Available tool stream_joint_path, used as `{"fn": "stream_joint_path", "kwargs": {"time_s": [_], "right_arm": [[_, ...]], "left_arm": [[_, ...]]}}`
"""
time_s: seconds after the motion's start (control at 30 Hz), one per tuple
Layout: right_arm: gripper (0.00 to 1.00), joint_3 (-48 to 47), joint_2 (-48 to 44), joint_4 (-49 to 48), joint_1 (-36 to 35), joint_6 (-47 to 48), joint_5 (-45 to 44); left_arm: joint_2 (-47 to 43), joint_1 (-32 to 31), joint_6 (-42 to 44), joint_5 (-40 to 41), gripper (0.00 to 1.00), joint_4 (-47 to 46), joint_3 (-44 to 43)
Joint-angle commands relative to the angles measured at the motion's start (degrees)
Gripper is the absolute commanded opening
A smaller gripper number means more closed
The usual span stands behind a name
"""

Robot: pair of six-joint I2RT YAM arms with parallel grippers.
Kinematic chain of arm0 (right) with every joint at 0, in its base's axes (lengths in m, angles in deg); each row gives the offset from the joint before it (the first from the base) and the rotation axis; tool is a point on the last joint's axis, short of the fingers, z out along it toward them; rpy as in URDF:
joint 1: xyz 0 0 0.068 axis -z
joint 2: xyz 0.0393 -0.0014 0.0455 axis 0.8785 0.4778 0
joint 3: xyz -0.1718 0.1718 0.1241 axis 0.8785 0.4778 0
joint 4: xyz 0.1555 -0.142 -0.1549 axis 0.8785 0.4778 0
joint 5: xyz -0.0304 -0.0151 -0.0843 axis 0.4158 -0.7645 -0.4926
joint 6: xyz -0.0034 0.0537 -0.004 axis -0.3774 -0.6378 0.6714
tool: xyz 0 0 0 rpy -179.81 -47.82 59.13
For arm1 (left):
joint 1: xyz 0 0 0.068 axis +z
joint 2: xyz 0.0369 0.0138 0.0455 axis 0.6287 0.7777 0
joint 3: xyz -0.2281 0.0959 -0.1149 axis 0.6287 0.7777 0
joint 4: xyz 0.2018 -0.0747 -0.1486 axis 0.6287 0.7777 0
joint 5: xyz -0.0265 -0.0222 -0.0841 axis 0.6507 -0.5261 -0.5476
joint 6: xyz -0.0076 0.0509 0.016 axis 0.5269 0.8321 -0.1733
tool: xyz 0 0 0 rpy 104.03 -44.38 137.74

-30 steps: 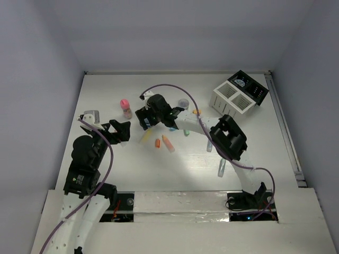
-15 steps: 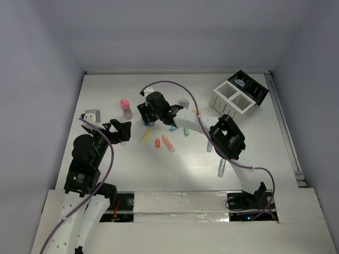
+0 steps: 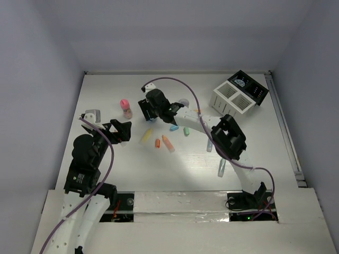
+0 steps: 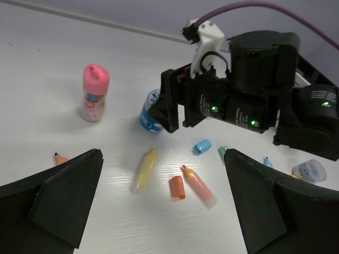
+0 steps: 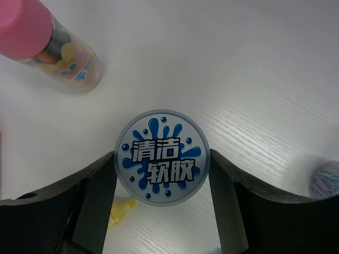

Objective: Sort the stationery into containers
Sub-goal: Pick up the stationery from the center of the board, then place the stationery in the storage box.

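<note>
Now the pot (image 5: 161, 143) stands upright just between the fingers (image 5: 95, 201) of the right gripper (image 5: 161, 159), which hold it by both sides; the left gripper (image 4: 162, 159), wide and empty, is apart

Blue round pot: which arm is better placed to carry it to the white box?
Right. The right gripper clamps the pot on both sides, and the box stands on that arm's side. The left gripper hangs open, away from the pot.

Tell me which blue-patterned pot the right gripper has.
The pot beside the pink-capped bottle, held in the right gripper; the other pot sits in the container.
</note>
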Motion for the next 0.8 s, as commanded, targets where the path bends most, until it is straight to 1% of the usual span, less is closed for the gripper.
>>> {"fn": "stream_joint_path", "kwargs": {"time_s": [0.0,0.07,0.1,0.17,0.2,0.3,0.33,0.4,0.43,0.63,0.7,0.77], "right_arm": [[0.38,-0.96,-10.23,-4.85,1.09,1.42,-4.49],[0.38,2.45,-13.04,-5.82,2.49,1.33,-5.46],[0.38,3.7,-15.84,-6.17,4.32,1.16,-5.81],[0.38,6.76,-18.58,-6.26,6.62,1.07,-6.78],[0.38,7.65,-21.29,-6.17,9.76,0.72,-6.96],[0.38,11.7,-25.96,-5.56,15.66,-1.99,-4.94],[0.38,12.58,-28.85,-5.38,19.51,-2.62,-4.42],[0.38,13.37,-30.98,-4.51,23.05,-3.85,-3.97],[0.38,13.2,-32.03,-3.46,26.28,-3.85,-4.58],[0.38,11.88,-31.52,-1.87,36.76,-4.29,-6.52],[0.38,13.98,-31.51,-5.37,39.93,-4.03,-6.08],[0.38,13.56,-30.64,-5.91,41.51,-4.38,-5.82]], "left_arm": [[0.03,0.25,0.46,-0.8,0.99,-2.91,-1.48],[-0.14,0.25,0.46,-0.89,0.99,-2.83,-1.48],[-0.14,0.25,0.46,-0.97,0.99,-2.91,-1.48],[-0.32,0.25,0.55,-1.15,0.99,-2.91,-1.4],[-0.41,0.25,0.55,-1.32,0.99,-2.83,-1.4],[-0.84,0.25,0.55,-1.68,0.99,-3.09,-1.31],[-1.11,0.25,0.55,-1.94,0.99,-3.18,-1.31],[-1.28,0.25,0.64,-1.85,0.99,-3.18,-1.4],[-1.37,0.25,0.73,-1.59,0.99,-3.09,-1.4],[-0.94,-1.59,0.9,-1.15,0.99,-2.65,-1.57],[-0.76,-2.3,0.9,-1.15,0.99,-2.65,-1.57],[-0.58,-2.3,0.99,-1.15,0.99,-2.65,-1.57]]}}
